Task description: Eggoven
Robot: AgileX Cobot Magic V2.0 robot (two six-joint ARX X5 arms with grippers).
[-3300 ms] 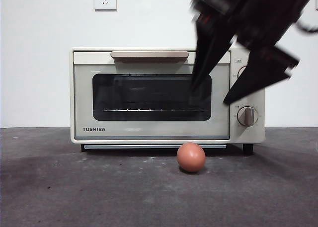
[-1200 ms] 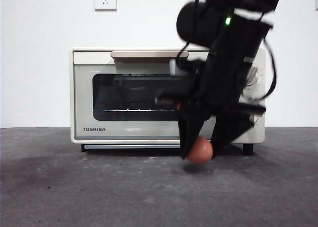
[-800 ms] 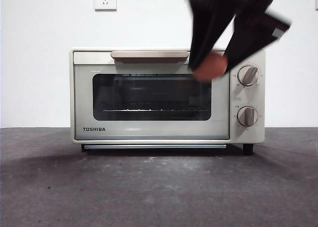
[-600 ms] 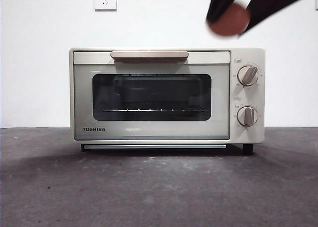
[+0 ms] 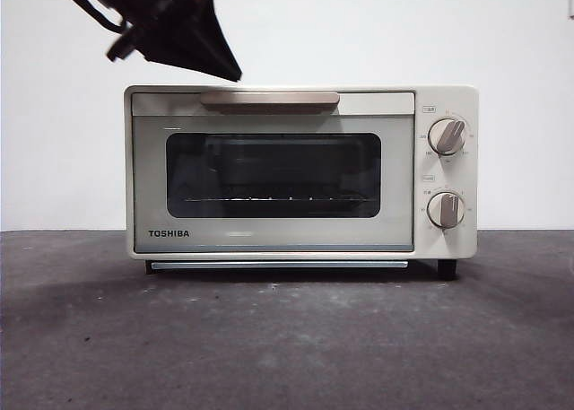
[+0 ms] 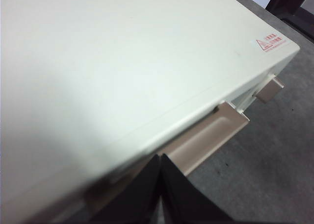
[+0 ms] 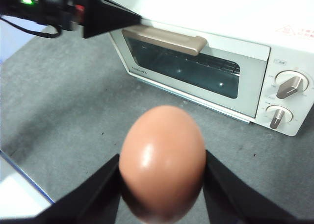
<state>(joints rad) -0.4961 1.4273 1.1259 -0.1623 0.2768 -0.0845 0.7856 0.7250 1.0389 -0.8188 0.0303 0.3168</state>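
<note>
The cream TOSHIBA toaster oven (image 5: 269, 172) stands on the dark table with its door closed; it also shows in the right wrist view (image 7: 211, 62). My right gripper (image 7: 162, 161) is shut on the orange-brown egg (image 7: 162, 148) and holds it high above the table in front of the oven, out of the front view. My left gripper (image 6: 159, 158) is shut and empty, hovering over the oven's top front edge beside the tan door handle (image 6: 211, 136). In the front view the left gripper (image 5: 224, 67) is the dark tip just above the oven's upper left, near the handle (image 5: 269, 99).
Two knobs (image 5: 447, 136) sit on the oven's right side. A white wall stands behind the oven. Dark grey table (image 5: 287, 338) stretches in front of the oven.
The right gripper closed on the egg at the oven's foot, lifted it up and out of the front view. The left arm came in at the top left, above the oven.
</note>
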